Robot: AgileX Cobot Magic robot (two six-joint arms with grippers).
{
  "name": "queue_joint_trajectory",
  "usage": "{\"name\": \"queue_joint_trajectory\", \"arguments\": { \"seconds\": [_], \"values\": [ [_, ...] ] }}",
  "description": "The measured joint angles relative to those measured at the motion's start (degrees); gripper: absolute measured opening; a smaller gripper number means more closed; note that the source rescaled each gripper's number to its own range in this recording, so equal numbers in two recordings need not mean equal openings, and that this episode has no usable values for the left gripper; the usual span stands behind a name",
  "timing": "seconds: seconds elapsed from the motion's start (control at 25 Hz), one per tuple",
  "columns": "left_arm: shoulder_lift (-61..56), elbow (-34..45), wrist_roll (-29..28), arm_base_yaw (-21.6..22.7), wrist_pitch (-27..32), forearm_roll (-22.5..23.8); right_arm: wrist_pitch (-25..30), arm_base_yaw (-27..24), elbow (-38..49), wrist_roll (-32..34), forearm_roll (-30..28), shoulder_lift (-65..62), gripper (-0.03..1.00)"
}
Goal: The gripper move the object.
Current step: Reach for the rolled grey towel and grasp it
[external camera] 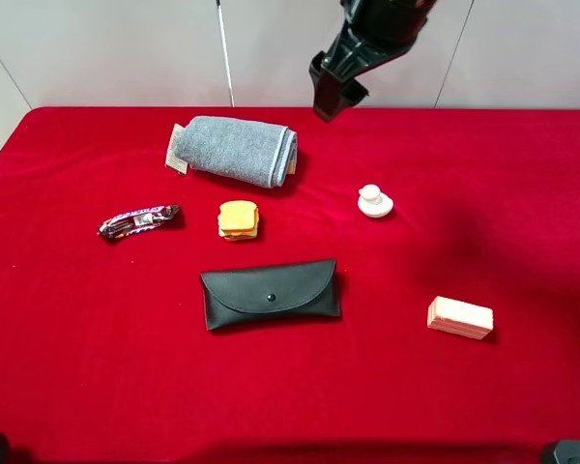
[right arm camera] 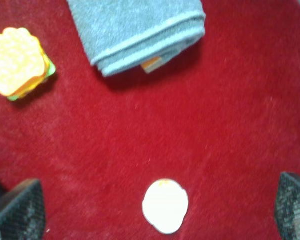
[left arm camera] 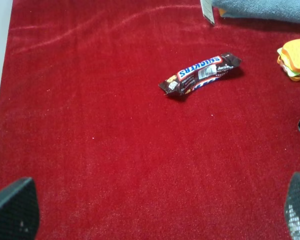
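Right hand (external camera: 331,102): spread to its widest, gripping nothing, touching nothing. Raised in the air, seen from the high camera against the far edge of the worktop (external camera: 522,193), just past the striped end of the towel (external camera: 234,150). In its own wrist view, only two dark mesh-faced fingertips (right arm camera: 17,212), well apart, with red cloth and a small white piece (right arm camera: 165,205) lying between them, untouched.

Left hand (left arm camera: 155,207): likewise spread and empty, low over bare red cloth near a Snickers bar (left arm camera: 200,75). Only two fingertips in sight, cropped by the frame.

Towel: rolled, lying on the far part of the worktop, left of centre from above, with the pale stripe toward the right hand and a tan tag at the left end. Just in front of it a toy sandwich (external camera: 238,220), nearer still a flat black pouch (external camera: 270,293), and well off to the right a pink block (external camera: 460,317).

Cut off: the upper right arm in the high view, most of the towel in both wrist views, and the pouch, no more than a dark sliver in the left wrist view. Right wrist view blurred, so the white piece's shape is hard to make out there. Orange label under the towel's fold unreadable.
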Motion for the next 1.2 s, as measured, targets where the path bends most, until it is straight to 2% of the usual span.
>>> {"name": "queue_joint_trajectory", "arguments": {
  "seconds": [0.52,1.2],
  "values": [
    [0.0,0.0,0.0,0.0,0.0,0.0,1.7,0.0,-15.6,-7.8,0.2,13.5,1.00],
    [0.0,0.0,0.0,0.0,0.0,0.0,1.9,0.0,-32.1,-11.7,4.4,28.6,1.00]
  ]
}}
